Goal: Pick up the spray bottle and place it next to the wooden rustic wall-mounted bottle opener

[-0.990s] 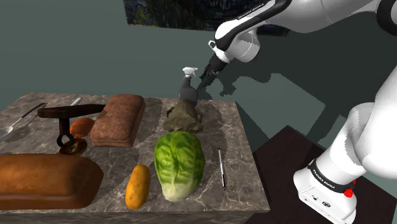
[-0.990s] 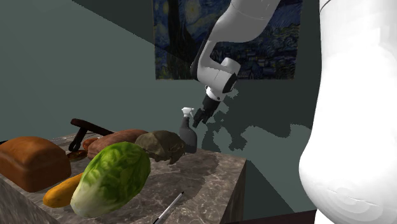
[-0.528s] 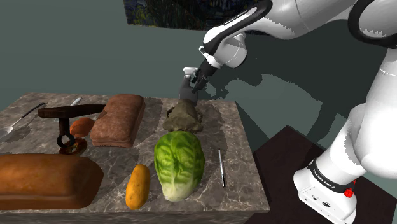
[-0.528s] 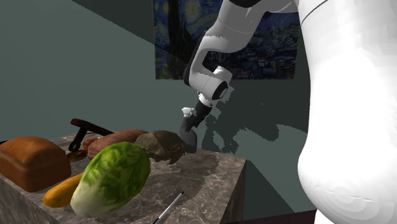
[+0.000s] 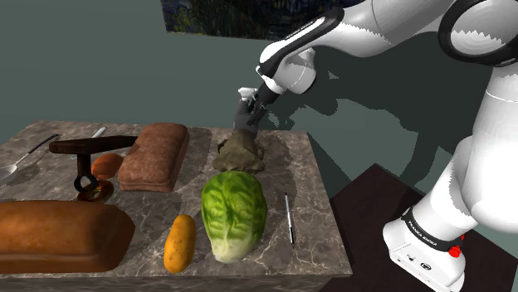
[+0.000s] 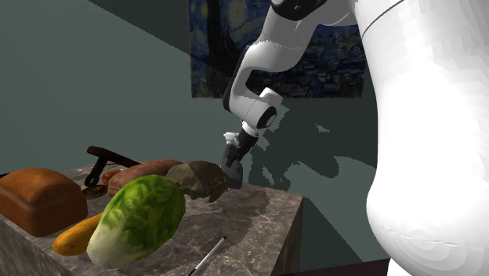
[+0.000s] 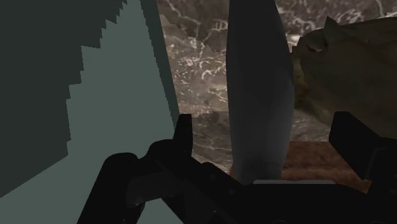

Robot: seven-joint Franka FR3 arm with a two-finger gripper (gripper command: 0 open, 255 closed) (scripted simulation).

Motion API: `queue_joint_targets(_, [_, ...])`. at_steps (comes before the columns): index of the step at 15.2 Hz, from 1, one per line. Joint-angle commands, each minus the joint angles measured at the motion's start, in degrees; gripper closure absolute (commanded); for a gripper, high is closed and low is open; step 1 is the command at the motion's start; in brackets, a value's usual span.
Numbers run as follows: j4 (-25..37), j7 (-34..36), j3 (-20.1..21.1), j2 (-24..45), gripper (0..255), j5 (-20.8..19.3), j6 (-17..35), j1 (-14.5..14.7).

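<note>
Your gripper [image 7: 265, 121] stands open astride the one spray bottle [image 7: 257, 89]. In the wrist view a black finger [image 7: 184, 133] rises on each side of the grey body, with a gap on both sides, so nothing is clasped.

In the shoulder view the gripper [image 5: 252, 109] meets the spray bottle [image 5: 243, 121] at neck height, just under its white head. The bottle stands upright at the far edge of the marble counter [image 5: 315, 240], just behind one olive-brown lump [image 5: 241, 152].

The one dark wooden bottle opener [image 5: 87, 148] lies well apart, toward the shoulder view's left. One brown loaf [image 5: 153, 156] lies between the opener and the lump, and an orange-brown round thing [image 5: 106, 164] sits just beside the opener.

A second loaf [image 5: 58, 232] fills the near left corner. One green lettuce [image 5: 234, 214] and one yellow-orange vegetable [image 5: 180, 243] lie near the front edge.

One thin pen-like tool [image 5: 289, 218] lies on the strip along the right edge. One spoon [image 5: 25, 158] lies at the far left. Bare marble shows right of the bottle and between the opener and the spoon.
</note>
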Motion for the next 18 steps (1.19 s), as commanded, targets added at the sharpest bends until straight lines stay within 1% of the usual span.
queue_joint_targets(1, [0.0,0.0,0.0,0.0,0,0.0,0.0,0.0])
queue_joint_targets(3, [0.0,0.0,0.0,0.0,0,0.0,0.0,0.0])
queue_joint_targets(4, [0.0,0.0,0.0,0.0,255,0.0,0.0,0.0])
queue_joint_targets(13, [0.0,0.0,0.0,0.0,255,0.0,0.0,0.0])
queue_joint_targets(18, [0.0,3.4,-1.3,-2.6,255,-3.3,-1.9,0.8])
